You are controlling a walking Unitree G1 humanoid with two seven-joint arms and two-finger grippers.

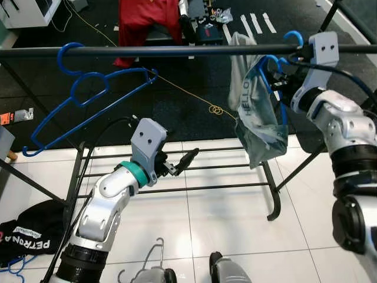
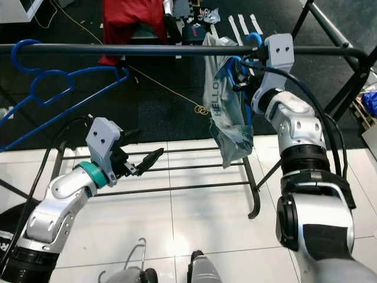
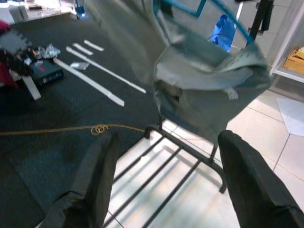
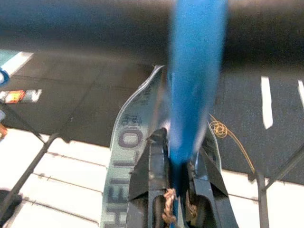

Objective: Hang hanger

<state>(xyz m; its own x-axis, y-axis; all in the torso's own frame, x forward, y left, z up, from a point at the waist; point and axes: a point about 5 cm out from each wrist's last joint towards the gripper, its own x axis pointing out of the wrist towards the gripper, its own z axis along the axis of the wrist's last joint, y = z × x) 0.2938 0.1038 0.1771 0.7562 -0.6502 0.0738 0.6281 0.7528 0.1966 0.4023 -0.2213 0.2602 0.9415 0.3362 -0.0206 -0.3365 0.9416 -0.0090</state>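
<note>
A blue hanger [image 1: 272,66] carrying a grey-green garment [image 1: 256,112] is at the right end of the black clothes rail [image 1: 177,51]; its hook [image 1: 293,37] curves over the rail. My right gripper [image 1: 280,69] is shut on the hanger's neck just under the rail, and in the right wrist view its fingers [image 4: 153,175] pinch the blue neck [image 4: 190,95]. My left gripper [image 1: 182,162] hovers open and holds nothing, low in front of the rack, left of the garment [image 3: 204,80]. An empty blue hanger [image 1: 88,88] hangs at the rail's left end.
The rack's lower bars [image 1: 194,171] and curved foot [image 1: 273,206] stand over white tiles. A black garment [image 1: 29,236] lies at the lower left, and a wire hanger [image 1: 150,259] sits by my feet. A red cloth [image 1: 147,20] and a yellow cord [image 1: 217,109] lie on the dark carpet behind.
</note>
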